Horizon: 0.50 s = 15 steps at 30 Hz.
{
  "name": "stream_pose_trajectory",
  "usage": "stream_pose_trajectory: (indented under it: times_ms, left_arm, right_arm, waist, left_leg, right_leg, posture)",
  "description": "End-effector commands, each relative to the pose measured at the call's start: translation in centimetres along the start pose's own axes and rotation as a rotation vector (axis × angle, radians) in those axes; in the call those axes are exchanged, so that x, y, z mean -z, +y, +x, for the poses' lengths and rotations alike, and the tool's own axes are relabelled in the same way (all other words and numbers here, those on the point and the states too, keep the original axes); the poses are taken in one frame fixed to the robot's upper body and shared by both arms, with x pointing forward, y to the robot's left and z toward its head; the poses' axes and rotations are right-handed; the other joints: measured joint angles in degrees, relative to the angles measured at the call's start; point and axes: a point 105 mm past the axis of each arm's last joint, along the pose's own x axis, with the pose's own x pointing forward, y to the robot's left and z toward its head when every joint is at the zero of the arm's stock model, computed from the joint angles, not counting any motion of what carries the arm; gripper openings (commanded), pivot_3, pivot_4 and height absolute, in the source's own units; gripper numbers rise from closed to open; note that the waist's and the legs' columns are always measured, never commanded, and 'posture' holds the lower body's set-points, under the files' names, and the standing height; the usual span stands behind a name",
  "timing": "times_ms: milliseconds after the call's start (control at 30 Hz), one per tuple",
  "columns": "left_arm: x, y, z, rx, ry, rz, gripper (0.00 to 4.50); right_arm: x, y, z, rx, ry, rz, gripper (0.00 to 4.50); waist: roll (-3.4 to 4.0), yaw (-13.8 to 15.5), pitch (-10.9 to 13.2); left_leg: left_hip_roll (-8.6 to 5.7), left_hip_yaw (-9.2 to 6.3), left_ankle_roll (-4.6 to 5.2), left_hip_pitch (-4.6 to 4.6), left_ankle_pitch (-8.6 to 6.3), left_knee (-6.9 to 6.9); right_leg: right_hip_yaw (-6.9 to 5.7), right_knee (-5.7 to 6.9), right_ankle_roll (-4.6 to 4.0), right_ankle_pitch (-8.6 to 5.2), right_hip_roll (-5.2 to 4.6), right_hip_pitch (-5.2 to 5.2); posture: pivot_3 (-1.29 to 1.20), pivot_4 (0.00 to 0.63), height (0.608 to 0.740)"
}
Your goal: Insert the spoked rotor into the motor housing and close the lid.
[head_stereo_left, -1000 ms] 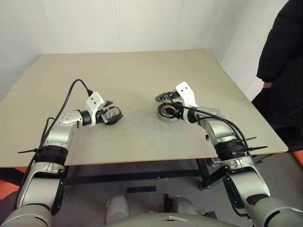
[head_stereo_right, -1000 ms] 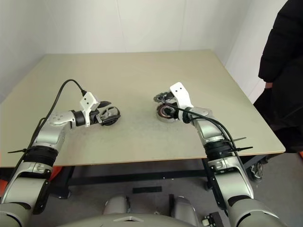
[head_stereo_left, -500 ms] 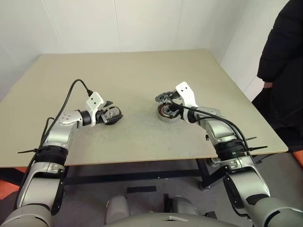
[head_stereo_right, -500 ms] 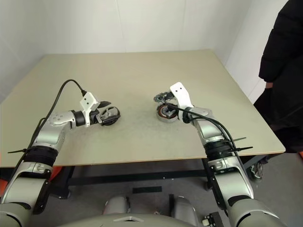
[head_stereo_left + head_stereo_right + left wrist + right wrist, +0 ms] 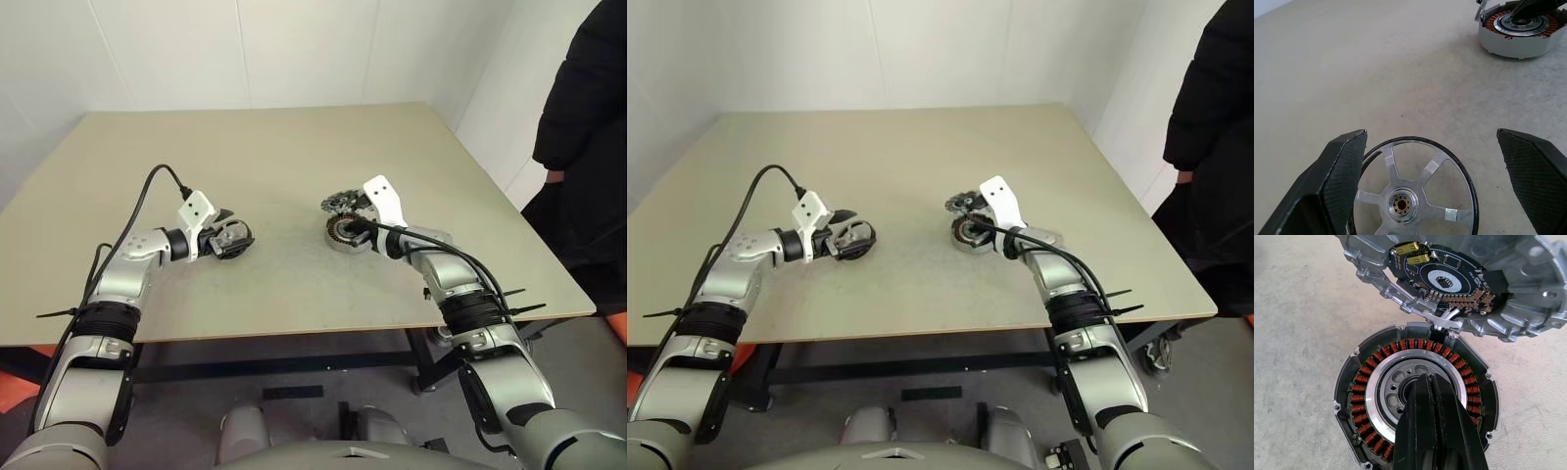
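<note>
Beige tabletop (image 5: 294, 157), wide bare margins around motor housing (image 5: 345, 233)

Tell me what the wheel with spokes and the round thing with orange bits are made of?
The spoked rotor looks like metal: pale, brushed silver spokes, a brassy centre, and a thin dark rim that could be painted metal or rubber. The motor housing looks like cast grey metal, dull and slightly rough. The orange bits are probably copper wire, since they shine reddish and sit in tight little coils.
</note>
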Motion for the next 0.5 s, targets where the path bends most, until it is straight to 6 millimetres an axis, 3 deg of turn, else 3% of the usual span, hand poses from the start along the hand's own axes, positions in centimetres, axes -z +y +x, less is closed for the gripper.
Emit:
stream_pose_trajectory:
  times_ms: [33,267,500]
  left_arm:
    - [-0.8,0.6,-0.4,-0.016,-0.016,0.037,4.50]
    - [-0.7,0.4,-0.2,-0.010,-0.016,0.034,4.50]
    - [-0.5,0.3,-0.2,-0.009,-0.014,0.031,4.50]
  right_arm:
    - [-0.7,-0.1,-0.6,-0.006,-0.021,-0.011,0.01]
    - [-3.2,-0.5,-1.4,0.003,-0.088,-0.034,0.01]
    - [-3.7,-0.5,-1.2,0.006,-0.097,-0.036,0.01]
  waist:
    - [0.00,0.00,0.00]
    - [0.01,0.00,0.00]
    - [0.00,-0.01,0.00]
  left_leg:
    - [0.00,0.00,0.00,-0.01,0.00,0.00]
    - [0.00,0.00,0.01,-0.05,0.00,-0.02]
    - [0.00,0.00,0.01,-0.05,0.00,-0.02]
  right_leg:
    - [0.00,-0.01,0.00,0.00,0.00,0.00]
    - [0.00,-0.04,0.00,0.00,0.00,-0.03]
    - [0.00,-0.04,0.00,0.00,0.00,-0.03]
  posture:
    - [0.00,0.000,0.740]
    - [0.00,0.000,0.740]
    - [0.00,0.000,0.740]
